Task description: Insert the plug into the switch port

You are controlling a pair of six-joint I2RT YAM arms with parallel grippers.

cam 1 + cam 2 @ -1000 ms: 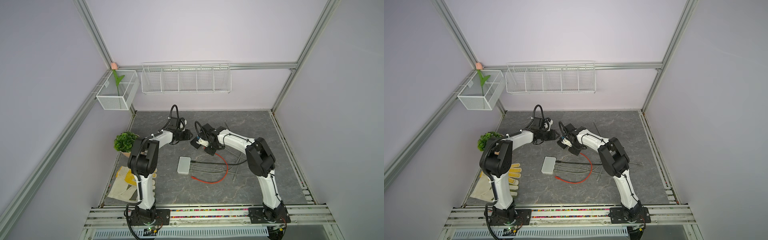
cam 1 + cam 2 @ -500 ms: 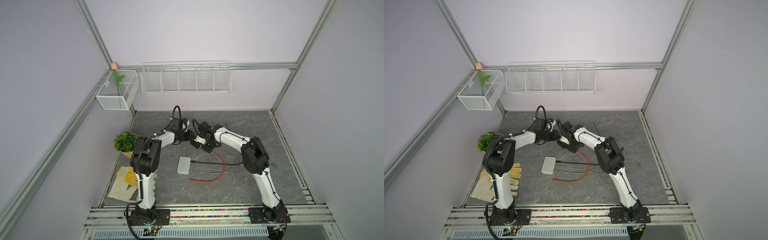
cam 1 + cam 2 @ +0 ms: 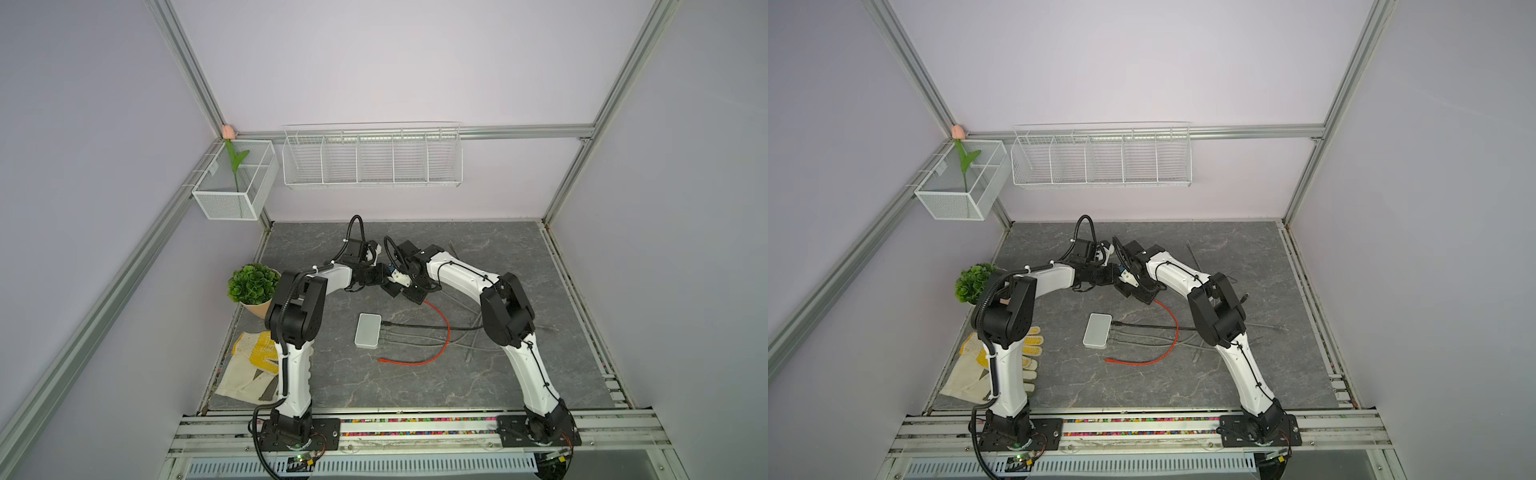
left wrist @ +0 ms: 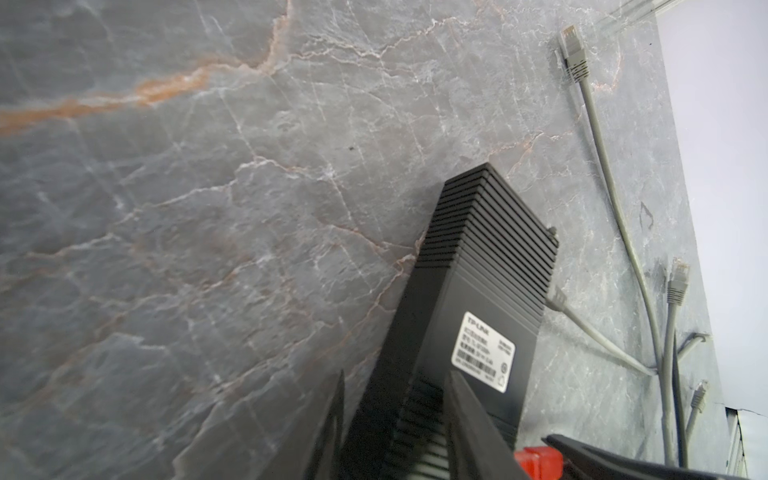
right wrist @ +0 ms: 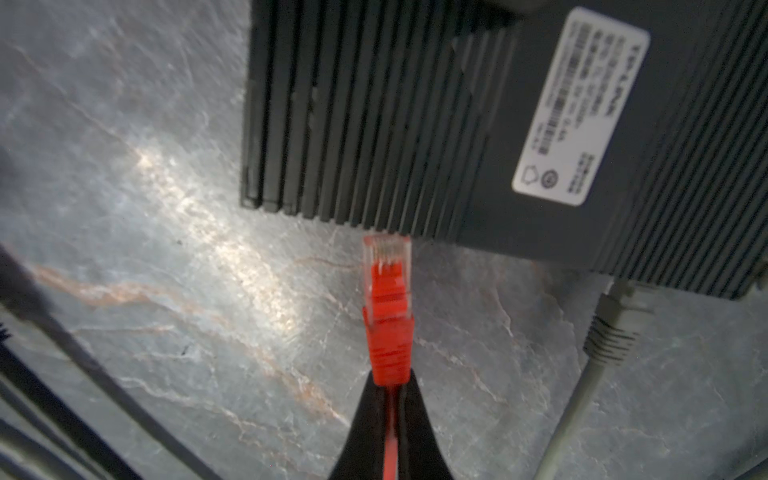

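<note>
Right wrist view: my right jaws are clamped on the red Ethernet plug [image 5: 388, 299], which sticks out ahead of them, its clear tip right at the edge of the black ribbed plastic switch [image 5: 415, 104]; I cannot tell whether they touch. My left jaws grip that switch [image 4: 478, 266] across its body.

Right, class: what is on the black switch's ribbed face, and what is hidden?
On the black switch sits a white barcode label; a finger of the left gripper presses beside it. The ports cannot be seen: that edge, where the grey plug enters, faces away.
</note>
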